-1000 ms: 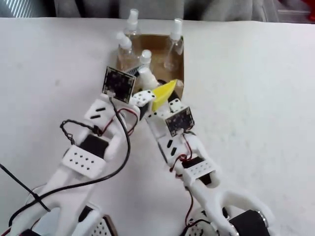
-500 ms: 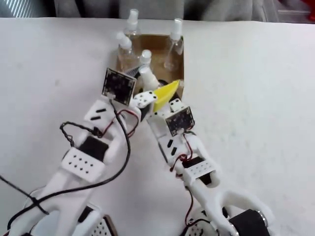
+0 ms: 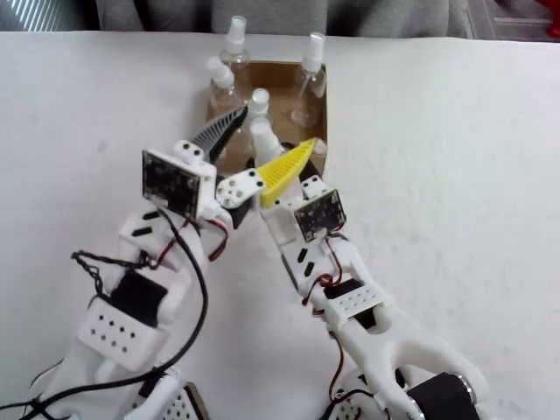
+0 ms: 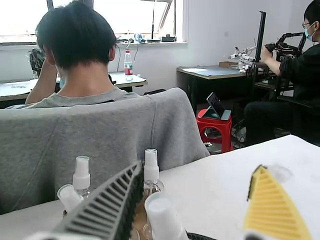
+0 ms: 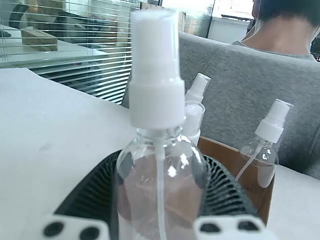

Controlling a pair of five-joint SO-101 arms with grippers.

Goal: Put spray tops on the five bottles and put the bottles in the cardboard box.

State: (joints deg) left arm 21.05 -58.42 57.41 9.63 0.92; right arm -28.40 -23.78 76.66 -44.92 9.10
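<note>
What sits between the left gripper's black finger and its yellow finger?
The spray top of the bottle that the right gripper holds, standing in the gap, as the left wrist view shows.

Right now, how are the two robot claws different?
The left gripper is open, gripping nothing; the right gripper is shut on a bottle. The left has a black finger and a yellow finger; the right's both look black. Both are at the cardboard box.

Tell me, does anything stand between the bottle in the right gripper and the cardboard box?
No. The open fingers of the left gripper flank the held bottle, and another bottle stands in the cardboard box right behind it.
</note>
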